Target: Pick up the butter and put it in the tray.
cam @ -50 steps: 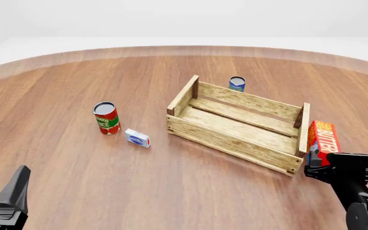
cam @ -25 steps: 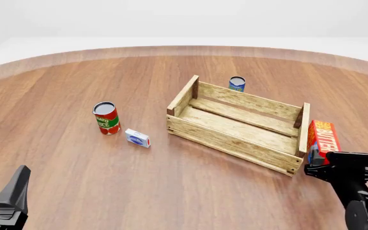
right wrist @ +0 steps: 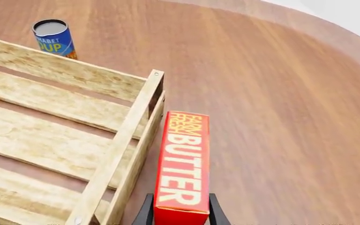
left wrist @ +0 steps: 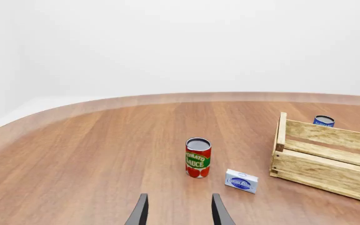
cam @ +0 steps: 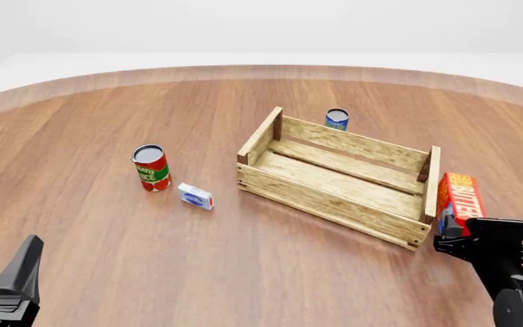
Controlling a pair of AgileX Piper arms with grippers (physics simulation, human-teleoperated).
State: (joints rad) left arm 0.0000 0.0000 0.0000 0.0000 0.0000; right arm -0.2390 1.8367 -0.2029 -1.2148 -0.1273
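Observation:
The butter (cam: 460, 196), a red carton with pale yellow lettering, lies just outside the right end board of the tray (cam: 321, 197), a slatted wooden crate in the middle of the table. My right gripper (cam: 451, 237) is at the carton's near end. In the right wrist view the butter (right wrist: 183, 164) sits between the two fingers, which press its sides, right beside the tray's end board (right wrist: 120, 150). My left gripper (cam: 21, 272) stays at the near left, open and empty; its fingers (left wrist: 139, 213) stand apart over bare table.
A tomato sauce can (cam: 150, 168) and a small white-blue box (cam: 194, 196) stand left of the tray. A blue soup can (cam: 337, 119) stands behind the tray's far wall. The table's curved edge runs along the back.
The butter and my right gripper have shifted very slightly toward the near edge. The left arm has not moved.

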